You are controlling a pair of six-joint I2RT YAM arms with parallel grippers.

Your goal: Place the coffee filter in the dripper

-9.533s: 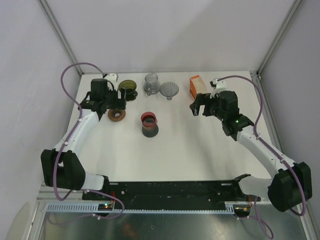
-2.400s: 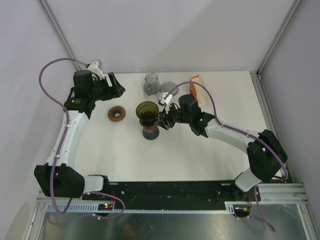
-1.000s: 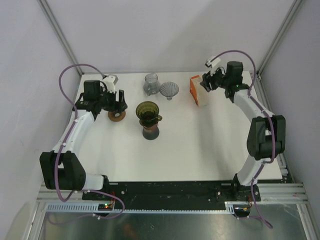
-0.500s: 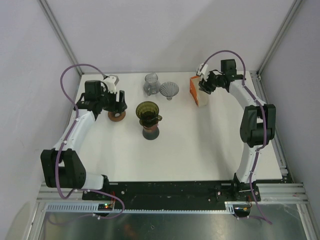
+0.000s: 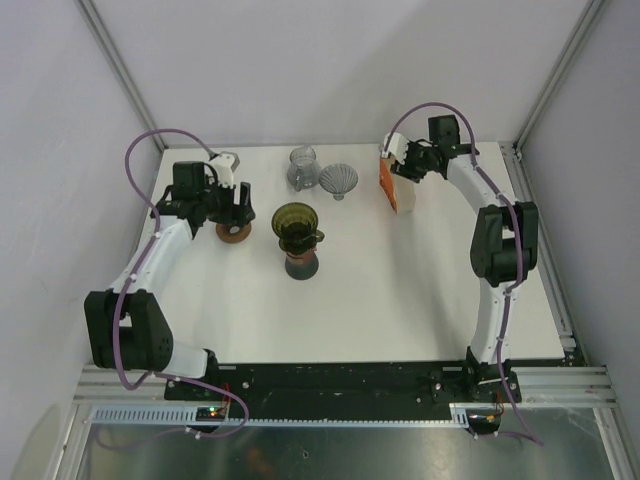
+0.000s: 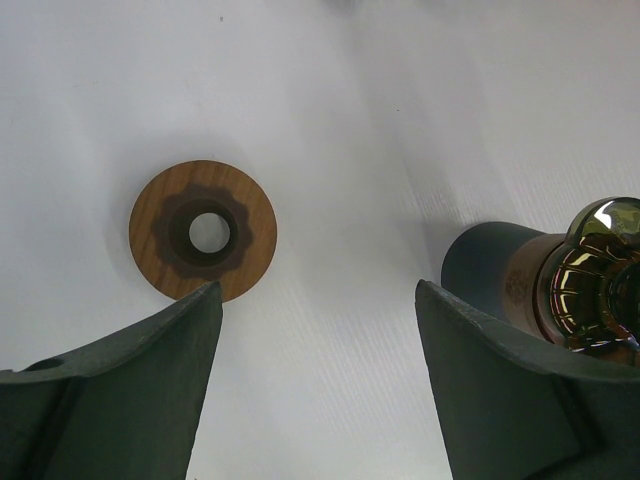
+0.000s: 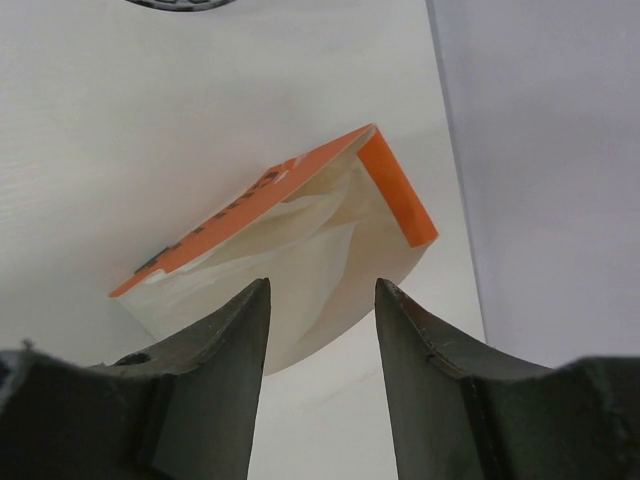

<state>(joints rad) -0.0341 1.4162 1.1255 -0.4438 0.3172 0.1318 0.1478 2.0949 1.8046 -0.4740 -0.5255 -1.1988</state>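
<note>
An orange pack of cream coffee filters (image 5: 394, 186) stands at the back right; in the right wrist view the filters (image 7: 300, 270) show in its open side. My right gripper (image 5: 403, 166) is open and empty just above the pack, its jaws (image 7: 322, 285) straddling the filters' edge. The olive glass dripper (image 5: 294, 220) sits on a dark stand (image 5: 300, 262) mid-table. My left gripper (image 5: 238, 203) is open and empty over the table between a wooden ring (image 6: 203, 230) and the stand (image 6: 500, 275).
A clear glass carafe (image 5: 303, 167) and a clear ribbed dripper (image 5: 338, 180) stand at the back. The wooden ring (image 5: 233, 230) lies left of the stand. The back wall is close behind the filter pack.
The dripper went from the back left onto the stand. My right arm then swung from the stand to the back right and closed in on the filter pack. My left gripper settled by the wooden ring.
</note>
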